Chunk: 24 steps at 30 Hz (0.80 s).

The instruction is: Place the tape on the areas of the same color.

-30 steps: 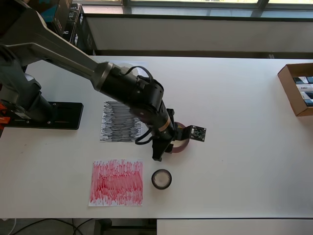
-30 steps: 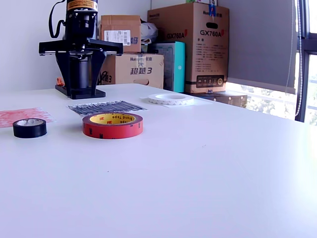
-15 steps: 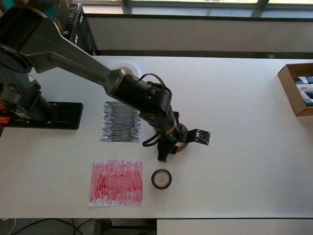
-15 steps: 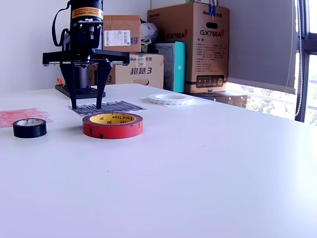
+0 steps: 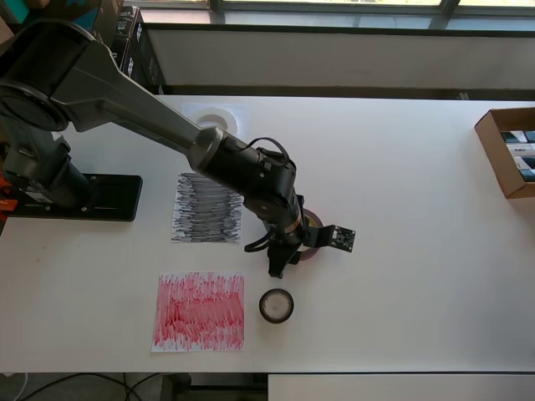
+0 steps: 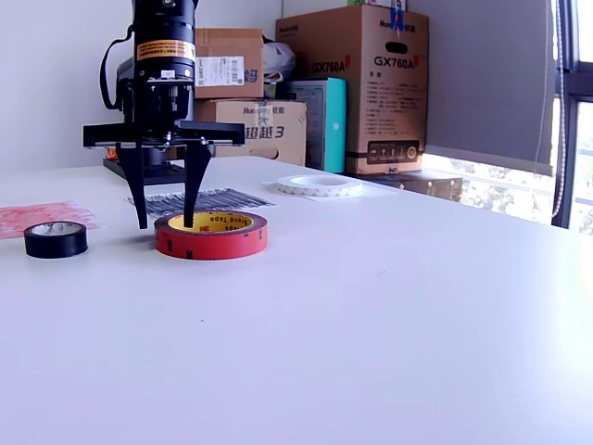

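Observation:
The dark red-brown tape (image 6: 211, 235) with a yellowish core lies flat on the white table (image 6: 389, 315); in the overhead view (image 5: 312, 246) the wrist hides most of it. My gripper (image 6: 166, 222) is open and low over it, one finger (image 6: 192, 190) in the core and the other outside the ring on the exterior view's left. The black tape (image 5: 276, 306) lies between the red tape and the red scribbled sheet (image 5: 201, 311). The white tape (image 5: 214, 122) rests on the white sheet (image 5: 189, 109). The black scribbled sheet (image 5: 206, 209) lies beside the arm.
The arm's black base (image 5: 92, 197) stands at the overhead view's left. An open cardboard box (image 5: 508, 150) sits at the table's right edge in the overhead view. Stacked cartons (image 6: 366, 88) stand behind the table in the exterior view.
My gripper has come down from above the table to the red tape, open the whole time, with one finger now inside the ring. No tape has moved.

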Each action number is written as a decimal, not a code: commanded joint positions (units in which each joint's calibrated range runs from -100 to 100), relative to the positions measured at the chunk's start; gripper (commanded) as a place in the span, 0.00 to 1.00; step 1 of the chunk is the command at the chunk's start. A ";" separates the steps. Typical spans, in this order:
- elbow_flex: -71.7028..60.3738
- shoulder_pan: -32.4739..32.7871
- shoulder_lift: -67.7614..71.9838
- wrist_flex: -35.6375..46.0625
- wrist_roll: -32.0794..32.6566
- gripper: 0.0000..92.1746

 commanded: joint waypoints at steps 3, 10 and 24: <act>-0.05 -0.28 0.84 0.54 -0.20 0.52; 0.31 -0.51 0.84 0.62 -0.20 0.48; -0.05 -0.59 -0.19 1.13 -1.10 0.00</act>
